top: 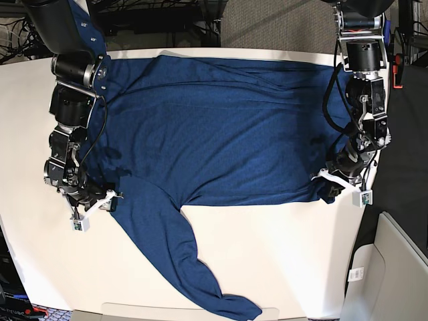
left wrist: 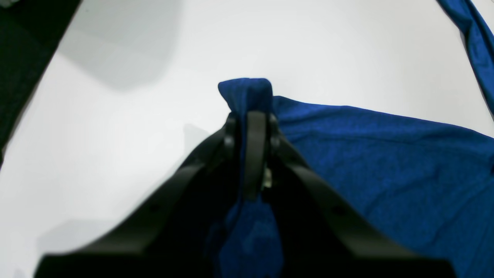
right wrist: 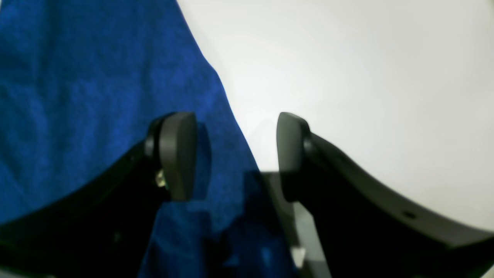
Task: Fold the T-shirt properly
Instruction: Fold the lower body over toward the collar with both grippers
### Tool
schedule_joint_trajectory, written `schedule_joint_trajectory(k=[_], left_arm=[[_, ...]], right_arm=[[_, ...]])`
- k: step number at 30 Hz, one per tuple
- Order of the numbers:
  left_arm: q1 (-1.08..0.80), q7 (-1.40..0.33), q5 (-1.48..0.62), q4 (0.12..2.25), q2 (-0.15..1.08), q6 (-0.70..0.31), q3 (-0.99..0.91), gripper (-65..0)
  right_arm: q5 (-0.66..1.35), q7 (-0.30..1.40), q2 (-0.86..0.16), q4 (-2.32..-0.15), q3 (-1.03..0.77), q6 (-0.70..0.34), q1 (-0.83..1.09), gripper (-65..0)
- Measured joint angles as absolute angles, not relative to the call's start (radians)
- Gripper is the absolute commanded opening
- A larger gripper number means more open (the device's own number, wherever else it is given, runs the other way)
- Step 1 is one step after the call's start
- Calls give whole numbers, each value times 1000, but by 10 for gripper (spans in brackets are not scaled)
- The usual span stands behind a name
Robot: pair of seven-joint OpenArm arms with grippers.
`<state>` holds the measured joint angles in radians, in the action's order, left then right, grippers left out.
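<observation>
1. We see the T-shirt (top: 221,127), dark blue and long-sleeved, spread flat across the upper half of the white table (top: 281,261) in the base view.
2. One sleeve trails down toward the bottom centre of the frame.
3. Our left tool (left wrist: 251,127) is pressed together, pinching a bunched corner of the T-shirt; in the base view it sits at the right edge of the garment.
4. Our right tool (right wrist: 235,154) stands spread wide at the garment's left edge, one fingertip (right wrist: 177,154) over the fabric, the other over bare table, gripping nothing.
</observation>
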<state>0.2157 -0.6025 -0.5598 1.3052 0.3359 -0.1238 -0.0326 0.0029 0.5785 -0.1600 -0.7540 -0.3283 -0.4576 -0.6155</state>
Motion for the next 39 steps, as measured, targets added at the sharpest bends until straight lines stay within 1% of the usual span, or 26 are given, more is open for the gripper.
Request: schedule_joint_trajectory(k=[3,4,5,6,8,10,11,12,13,17,19,22,24,27,30,32,35,39], left_arm=[[216,-603,-560,1305,336,-123,-33,-650],[216,-603,-560,1305,336,-124,-33,-650],[216,-603,-560,1305,336,-124,-33,-650],[216,-603,-560,1305,336,-124,-33,-650],[216,-603,-560,1305,336,-123,-33,-650],[216,-603,-560,1305,336,-124,-33,-650],[216,-603,-560,1305,336,-124,-33,-650],[216,-603,-560,1305,336,-124,-33,-650],[216,-603,-560,1305,336,-123,-33,-650],[213,-607,-560,1311,331,-128,-59,-650],[195,-605,-561,1347,328,-128,-117,-650],[169,-603,-556,1399,342,-113,-159,-650],[152,-617,-556,1435,343,-113,-165,-650],[113,-681,-567,1507,319,-132,-213,-650],[73,-715,-558,1574,319,-120,-267,-650],[40,-718,-559,1624,314,-121,-299,-650],[-6,-730,-562,1681,307,-126,-308,-650],[-74,-731,-560,1742,306,-125,-309,-650]], right_arm=[[14,554,-158,-718,-329,-464,-626,-325],[14,552,-153,-718,-329,-462,-626,-335],[14,547,-146,-719,-329,-457,-625,-362],[14,545,-142,-719,-329,-461,-625,-405],[23,548,-133,-718,-329,-461,-624,-513],[26,552,-125,-718,-329,-463,-623,-602],[25,553,-121,-718,-329,-464,-623,-631],[27,557,-120,-719,-329,-465,-624,-645],[44,575,-119,-719,-332,-475,-624,-648],[130,669,-119,-755,-336,-608,-610,-648],[176,724,-116,-805,-335,-637,-583,-648],[224,821,-115,-942,-335,-675,-513,-648],[279,891,-129,-1042,-334,-689,-467,-648],[395,948,-152,-1181,-339,-685,-410,-648],[529,1017,-176,-1296,-335,-686,-342,-648],[628,1038,-185,-1347,-334,-693,-292,-648],[716,1064,-230,-1394,-337,-693,-234,-648],[820,1063,-269,-1455,-415,-690,-139,-648]])
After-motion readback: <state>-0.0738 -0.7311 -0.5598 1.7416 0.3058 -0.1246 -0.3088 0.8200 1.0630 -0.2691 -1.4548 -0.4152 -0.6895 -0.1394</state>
